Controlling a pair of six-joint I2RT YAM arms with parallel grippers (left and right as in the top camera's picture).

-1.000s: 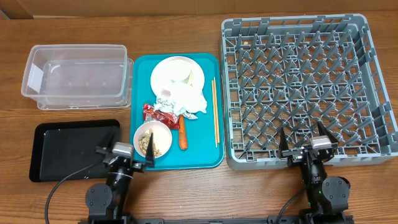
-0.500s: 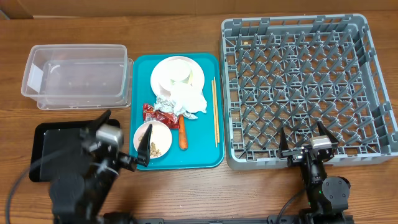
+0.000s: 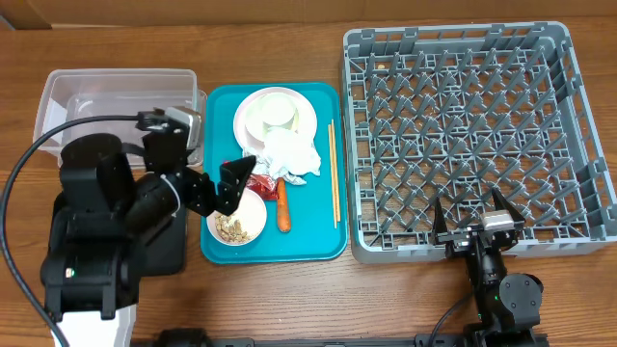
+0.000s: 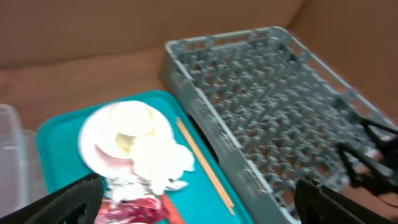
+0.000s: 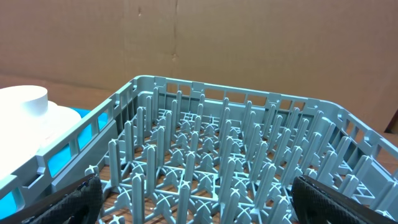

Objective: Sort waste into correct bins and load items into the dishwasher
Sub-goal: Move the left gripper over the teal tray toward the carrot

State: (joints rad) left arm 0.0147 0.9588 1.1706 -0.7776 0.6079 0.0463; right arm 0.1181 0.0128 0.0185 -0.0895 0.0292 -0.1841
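Observation:
My left gripper [image 3: 220, 188] is open and empty, raised above the teal tray's left edge near the red snack wrapper [image 3: 262, 181] and a white bowl of rice and nut scraps [image 3: 236, 224]. On the tray lie a pale plate [image 3: 253, 120] with a small white bowl [image 3: 279, 111] on it, a crumpled napkin [image 3: 289, 154], an orange carrot [image 3: 283, 210] and chopsticks [image 3: 333, 173]. The left wrist view shows the plate [image 4: 99, 140], napkin [image 4: 161, 158], wrapper [image 4: 134, 208] and chopsticks [image 4: 205, 168]. My right gripper [image 3: 474, 220] is open and empty at the front edge of the grey rack [image 3: 472, 125].
The clear tub [image 3: 96, 96] stands at the back left, partly hidden by my left arm. The black tray [image 3: 169, 246] lies in front of it, mostly covered by the arm. The teal tray [image 3: 318, 193] sits between the bins and the rack. The rack's pegs [image 5: 211, 143] fill the right wrist view.
My left arm has risen from the table's front edge and swung back over the black tray toward the teal tray's left side. The right arm has not moved.

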